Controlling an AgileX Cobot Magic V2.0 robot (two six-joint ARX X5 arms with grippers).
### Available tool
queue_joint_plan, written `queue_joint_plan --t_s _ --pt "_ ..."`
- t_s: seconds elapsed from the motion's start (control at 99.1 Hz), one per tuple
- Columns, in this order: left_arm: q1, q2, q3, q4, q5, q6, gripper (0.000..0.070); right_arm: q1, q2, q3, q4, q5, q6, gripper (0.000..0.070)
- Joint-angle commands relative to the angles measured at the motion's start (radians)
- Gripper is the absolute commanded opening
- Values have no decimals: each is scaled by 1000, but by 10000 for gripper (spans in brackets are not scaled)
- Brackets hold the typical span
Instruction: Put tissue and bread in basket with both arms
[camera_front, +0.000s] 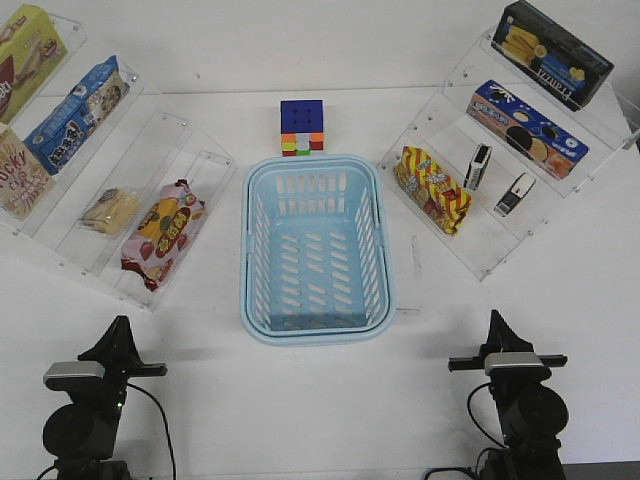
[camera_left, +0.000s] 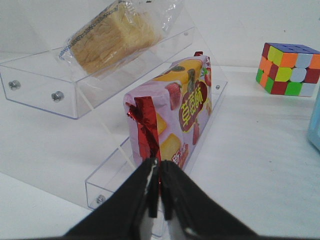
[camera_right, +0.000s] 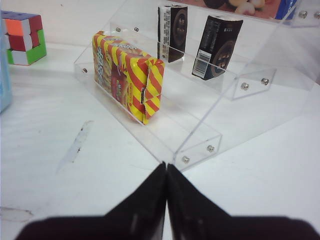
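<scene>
The light blue basket (camera_front: 248, 250) stands empty mid-table; its edge shows in the left wrist view (camera_left: 315, 125) and the right wrist view (camera_right: 4, 75). The bread (camera_front: 110, 210), pale yellow in a clear wrapper, lies on the left clear shelf (camera_left: 112, 37). Two black tissue packs with white ends (camera_front: 477, 167) (camera_front: 515, 194) stand on the right clear shelf (camera_right: 172, 32) (camera_right: 218, 47). My left gripper (camera_front: 120, 325) (camera_left: 159, 166) is shut and empty, short of the left shelf. My right gripper (camera_front: 495, 320) (camera_right: 166, 166) is shut and empty, short of the right shelf.
A red-and-yellow fruit-printed packet (camera_front: 162, 232) (camera_left: 175, 110) sits on the left shelf's lowest step. A red-yellow striped snack bag (camera_front: 432, 188) (camera_right: 127, 75) sits on the right shelf's lowest step. A colour cube (camera_front: 302, 128) stands behind the basket. Boxed snacks fill the upper steps.
</scene>
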Motion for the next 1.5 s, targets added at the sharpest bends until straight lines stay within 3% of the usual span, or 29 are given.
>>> queue_joint_plan --t_s 0.0,0.767,0.858,0.999,1.181,1.362,1.423,1.493 --pt "1 -2 -20 16 1 -2 1 0 1 -2 11 0 15 1" --pt "1 -2 -20 17 1 -2 1 0 1 -2 16 -4 35 1" --pt "1 -2 -20 16 1 -2 0 0 1 -2 26 -4 107 1" --pt "1 -2 -20 16 1 -2 0 0 1 4 62 -6 380 1" --pt "1 -2 -20 16 1 -2 1 0 69 172 -9 0 415 0" --pt "1 -2 -20 16 1 -2 1 -1 379 429 -100 55 368 3" --pt "1 -2 -20 16 1 -2 1 -1 499 512 -113 52 327 90" --pt "1 -2 -20 16 1 -2 1 -1 629 605 -125 53 300 373"
